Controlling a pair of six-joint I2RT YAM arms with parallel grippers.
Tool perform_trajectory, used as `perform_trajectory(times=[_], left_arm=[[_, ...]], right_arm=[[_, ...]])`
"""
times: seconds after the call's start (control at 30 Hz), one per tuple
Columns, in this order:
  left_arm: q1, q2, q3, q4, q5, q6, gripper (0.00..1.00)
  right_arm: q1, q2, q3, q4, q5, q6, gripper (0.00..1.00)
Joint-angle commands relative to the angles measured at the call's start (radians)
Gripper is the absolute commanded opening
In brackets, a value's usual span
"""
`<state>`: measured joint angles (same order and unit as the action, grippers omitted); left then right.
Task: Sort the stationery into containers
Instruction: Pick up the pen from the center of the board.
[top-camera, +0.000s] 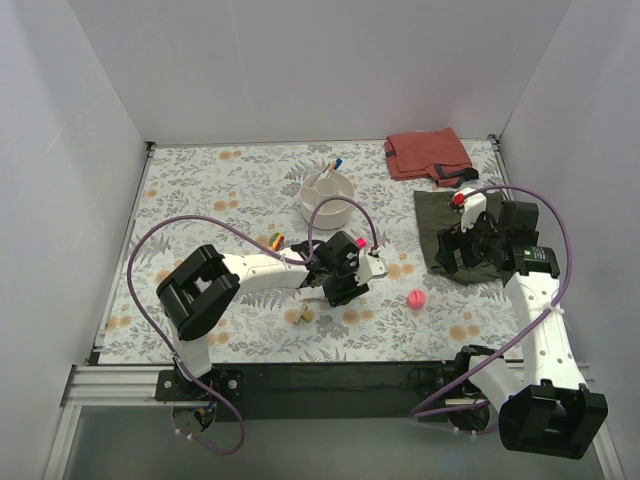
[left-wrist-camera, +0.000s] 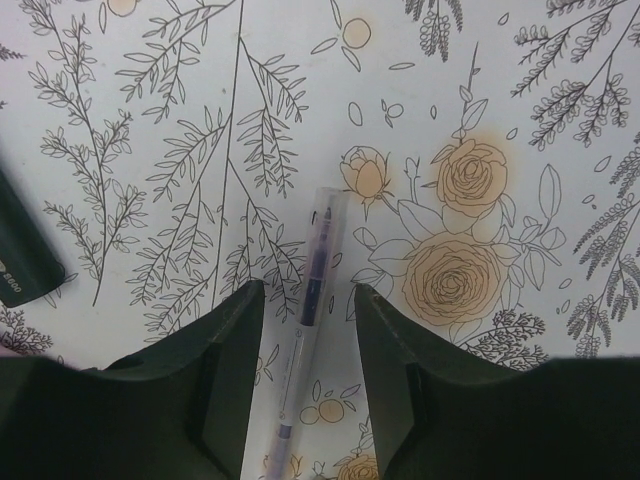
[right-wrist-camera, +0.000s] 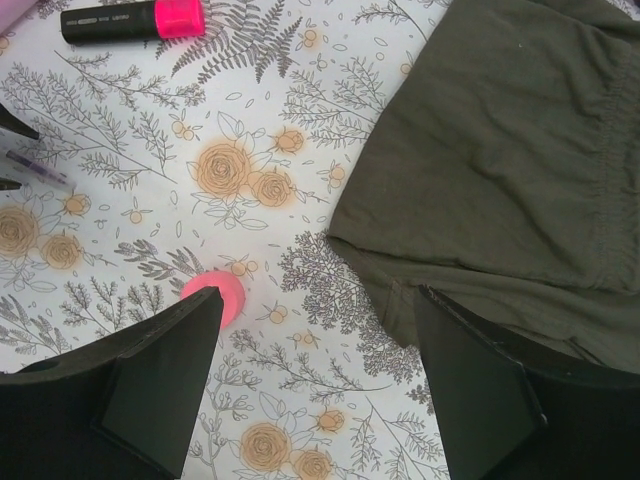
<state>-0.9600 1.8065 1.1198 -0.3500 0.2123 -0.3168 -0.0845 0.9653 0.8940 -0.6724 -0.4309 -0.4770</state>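
left gripper (left-wrist-camera: 308, 295) is released, jaws part open, straddling a thin clear pen (left-wrist-camera: 322, 240) lying flat on the floral table cover (left-wrist-camera: 150, 120) — neither finger touches it as far as I can tell. right gripper (right-wrist-camera: 315, 305) is also released and holds nothing. it hovers over the edge of the olive cloth (right-wrist-camera: 500, 150), pink ball (right-wrist-camera: 218, 292) just beside one finger. white bowl (top-camera: 306, 197) sits well apart from the pen, toward the far side

risks:
- pen is thin, round and slightly skewed to the jaws — tips closing too high miss it or roll it out
- grip looks off the pen's middle, so it could droop on lift and clip the bowl rim or land in the wrong compartment
- purple cable (top-camera: 340, 201) arcs over the bowl's near side and could drag it during the carry
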Motion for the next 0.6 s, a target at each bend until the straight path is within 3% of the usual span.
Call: perform_trajectory(times=[0.0, 0.23, 0.37, 0.57], left_arm=[[-0.008, -0.004, 0.028, 0.008, -0.021, 0.015, 0.41], [-0.010, 0.005, 0.002, 0.013, -0.014, 0.024, 0.33], [-0.009, 0.002, -0.008, 0.008, 0.018, 0.021, 0.17], [-0.009, -0.016, 0.018, -0.026, 0.061, -0.001, 0.04]], right_arm=[[0.002, -0.022, -0.020, 0.039, 0.000, -0.012, 0.86], [0.002, -0.036, -0.035, 0.050, 0.000, 0.005, 0.86], [0.002, -0.042, -0.043, 0.053, 0.009, 0.006, 0.86], [0.002, -0.040, -0.043, 0.056, 0.021, 0.006, 0.87]])
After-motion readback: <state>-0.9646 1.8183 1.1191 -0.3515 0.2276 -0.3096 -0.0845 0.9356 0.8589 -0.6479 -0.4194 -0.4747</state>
